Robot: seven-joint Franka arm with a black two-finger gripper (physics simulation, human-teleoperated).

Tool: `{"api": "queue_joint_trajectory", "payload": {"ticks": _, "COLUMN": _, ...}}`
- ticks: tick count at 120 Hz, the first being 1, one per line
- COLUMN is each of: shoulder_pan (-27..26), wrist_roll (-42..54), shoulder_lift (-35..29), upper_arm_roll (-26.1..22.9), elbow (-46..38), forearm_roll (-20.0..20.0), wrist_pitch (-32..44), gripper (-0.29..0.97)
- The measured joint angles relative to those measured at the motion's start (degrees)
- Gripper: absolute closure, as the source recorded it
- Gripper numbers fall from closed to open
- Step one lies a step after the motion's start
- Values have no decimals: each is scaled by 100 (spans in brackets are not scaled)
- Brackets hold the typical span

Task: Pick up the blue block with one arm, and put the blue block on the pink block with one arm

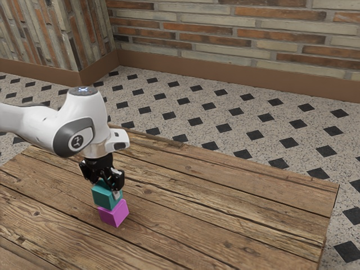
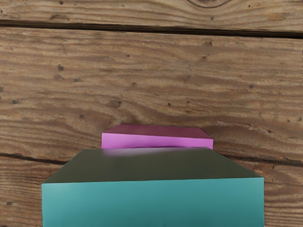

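The gripper (image 1: 107, 185) points straight down, its fingers pinching the blue block (image 1: 104, 196) by its upper sides. The block sits directly under the hand and seems to rest on the pink block (image 1: 114, 214), offset a little toward the exterior view's left. In the wrist view the pink block (image 2: 157, 137) peeks out beyond the blue block (image 2: 151, 196). Only the pink block stands on the table (image 1: 225, 214)
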Motion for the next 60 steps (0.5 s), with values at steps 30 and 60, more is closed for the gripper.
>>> {"api": "queue_joint_trajectory", "payload": {"ticks": 30, "shoulder_pan": -31, "wrist_roll": 34, "shoulder_lift": -6, "upper_arm_roll": 2, "elbow": 9, "forearm_roll": -39, "wrist_pitch": -2, "gripper": 18}}
{"api": "queue_joint_trajectory", "payload": {"ticks": 60, "shoulder_pan": -27, "wrist_roll": 92, "shoulder_lift": -11, "upper_arm_roll": 2, "elbow": 23, "forearm_roll": -55, "wrist_pitch": -12, "gripper": 6}}
